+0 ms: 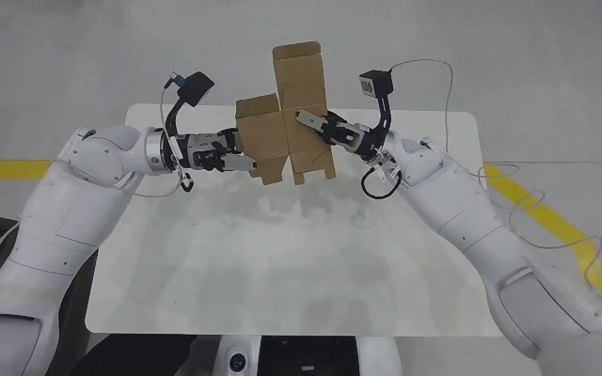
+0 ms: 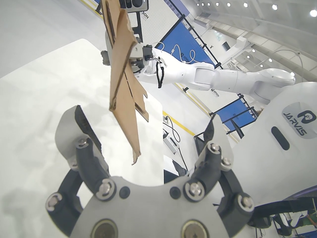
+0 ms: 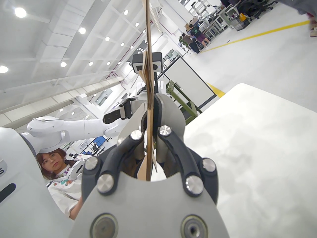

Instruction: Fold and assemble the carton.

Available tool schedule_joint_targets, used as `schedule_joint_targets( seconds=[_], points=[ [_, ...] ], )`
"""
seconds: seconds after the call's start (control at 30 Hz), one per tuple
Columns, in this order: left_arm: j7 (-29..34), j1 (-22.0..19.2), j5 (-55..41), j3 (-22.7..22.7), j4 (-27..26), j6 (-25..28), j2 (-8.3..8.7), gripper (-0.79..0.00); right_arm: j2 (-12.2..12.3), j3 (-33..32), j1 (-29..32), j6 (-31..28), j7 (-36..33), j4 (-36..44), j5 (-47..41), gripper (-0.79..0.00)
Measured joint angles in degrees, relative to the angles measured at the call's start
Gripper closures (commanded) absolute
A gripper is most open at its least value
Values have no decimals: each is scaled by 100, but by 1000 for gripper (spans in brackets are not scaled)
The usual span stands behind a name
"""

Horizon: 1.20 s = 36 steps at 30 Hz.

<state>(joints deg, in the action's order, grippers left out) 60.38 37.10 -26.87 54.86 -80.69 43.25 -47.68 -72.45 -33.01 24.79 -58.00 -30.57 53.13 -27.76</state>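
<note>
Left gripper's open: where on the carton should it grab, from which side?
Likely the carton at its free edge facing the left gripper, coming in edge-on, opposite the right gripper. It hangs as a thin flat sheet, so straddle both faces.

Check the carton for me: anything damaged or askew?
Yes: a corner of the carton, nearest the open left pincer, looks frayed and curled. The right pincer grips the carton in the air.

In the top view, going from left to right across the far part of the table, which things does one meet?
left wrist camera → carton → right wrist camera. The left gripper and the right gripper both overlap the carton, so I leave them out.
</note>
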Motion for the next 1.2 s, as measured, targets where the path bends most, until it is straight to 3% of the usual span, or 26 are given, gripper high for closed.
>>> schedule_joint_targets(
  seconds=[0.07, 0.17, 0.63, 0.67, 0.7, 0.73, 0.77, 1.03, 1.2],
  points=[
    [28, 14, 17, -23, -3, -12, -13, -508, -23, -54, 15, 0, 11, -11, 58, 0],
    [46, 30, 56, -48, 8, -60, -34, 0, -60, -148, 47, 0, 14, -21, 145, 0],
    [352, -52, -416, -101, 262, -470, -149, 0, -188, -476, 156, 0, -277, -85, 260, 0],
    [361, -55, -417, -101, 273, -482, -156, 0, -194, -497, 160, 0, -289, -91, 268, -80],
    [373, -59, -426, -101, 286, -502, -165, 0, -202, -524, 166, 0, -302, -95, 279, -271],
    [383, -62, -435, -101, 294, -519, -172, 0, -208, -546, 171, 0, -310, -98, 288, -576],
    [396, -66, -444, -99, 302, -533, -178, 0, -213, -568, 176, 0, -317, -102, 299, -785],
    [837, -224, -385, -78, 431, -899, -205, 0, -142, -944, 199, 0, -620, -236, 238, -785],
    [1452, -460, -384, -147, 488, -1378, -211, 0, 25, -1192, 228, 108, -1557, -190, -129, -785]
  ],
)
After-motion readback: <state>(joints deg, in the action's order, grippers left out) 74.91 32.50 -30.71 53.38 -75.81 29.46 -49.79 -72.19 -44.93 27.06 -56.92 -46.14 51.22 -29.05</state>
